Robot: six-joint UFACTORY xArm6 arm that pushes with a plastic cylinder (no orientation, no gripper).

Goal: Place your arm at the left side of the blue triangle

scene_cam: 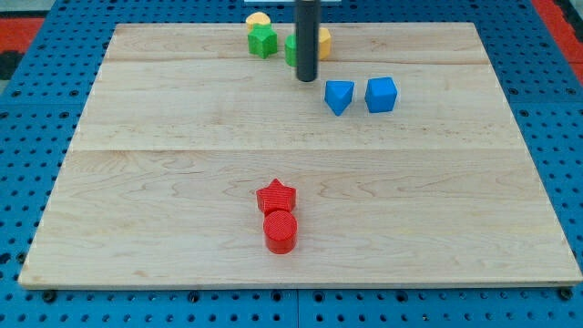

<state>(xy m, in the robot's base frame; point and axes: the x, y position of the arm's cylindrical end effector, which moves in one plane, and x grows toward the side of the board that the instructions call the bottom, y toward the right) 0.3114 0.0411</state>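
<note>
The blue triangle (339, 96) lies on the wooden board (182, 182) at the upper right of centre. A blue cube (382, 94) sits just to its right. My dark rod comes down from the view's top, and my tip (306, 78) rests on the board a short way up and to the left of the blue triangle, apart from it. The rod hides part of a green block (291, 50) and part of a yellow block (323, 42) behind it.
A green block (262, 41) and a yellow block (258, 20) sit at the board's top edge, left of the rod. A red star (276, 196) and a red cylinder (281, 230) touch each other at the lower centre. Blue pegboard (36, 118) surrounds the board.
</note>
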